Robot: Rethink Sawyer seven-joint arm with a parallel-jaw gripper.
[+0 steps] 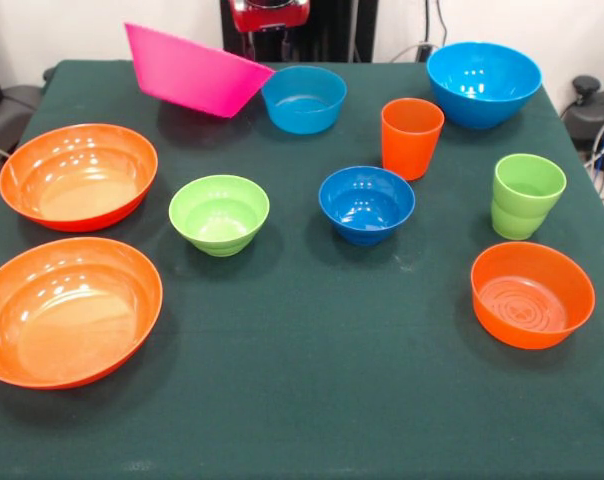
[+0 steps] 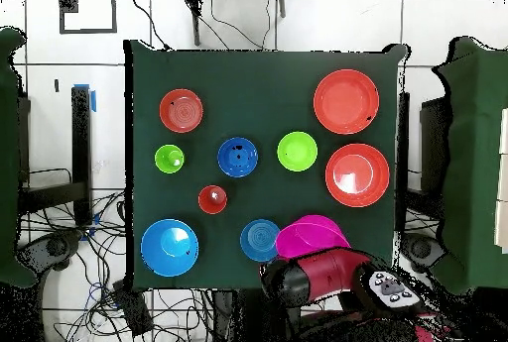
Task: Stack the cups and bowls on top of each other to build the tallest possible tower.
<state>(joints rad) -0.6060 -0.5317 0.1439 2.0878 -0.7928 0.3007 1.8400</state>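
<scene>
The big pink bowl (image 1: 195, 70) is tipping up on its side at the far left of the bench (image 1: 312, 400), right under the red robot arm (image 2: 322, 279). It is not sitting in any other bowl. The claw is spread wide and not pinching anything.

Just right of the pink bowl a small sky blue bowl (image 1: 304, 98) is sitting, and a bigger sky blue bowl (image 1: 483, 82) is sitting at the far right. The orange cup (image 1: 411, 137) is standing between them, a bit nearer. The lime green cup (image 1: 526, 195) is standing at the right, with the smaller orange bowl (image 1: 532, 294) just in front of it.

In the middle the dark blue bowl (image 1: 366, 203) and the small lime green bowl (image 1: 219, 213) are sitting side by side. Two wide orange bowls (image 1: 79, 175) (image 1: 68, 310) are lying at the left, one behind the other.

All are sitting apart.
</scene>
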